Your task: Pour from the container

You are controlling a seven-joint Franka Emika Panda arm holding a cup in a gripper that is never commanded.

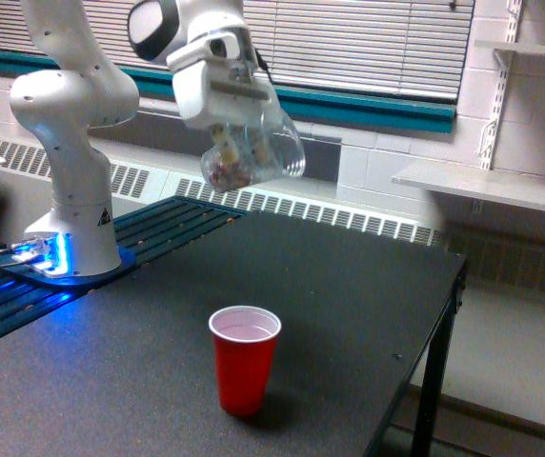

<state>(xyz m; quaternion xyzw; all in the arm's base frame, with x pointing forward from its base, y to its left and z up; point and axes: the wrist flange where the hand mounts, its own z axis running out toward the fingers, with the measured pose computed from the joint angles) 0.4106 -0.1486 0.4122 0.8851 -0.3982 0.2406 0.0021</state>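
Observation:
The container (253, 155), a clear rounded cup with small pale and pinkish bits at its lower left, hangs tilted in the air, its mouth toward the exterior view's right. My gripper (239, 143) is shut on it from above. Well below it, slightly to the right, a red cup (245, 357) with a white inside stands upright on the dark table (349, 314). The container is high above the red cup and apart from it.
The arm's white base (72, 190) stands at the table's left on a blue-lit mount. The table's right edge (434, 352) drops to the floor. A radiator grille (311, 211) runs behind, and white shelves (492, 186) hang at the right.

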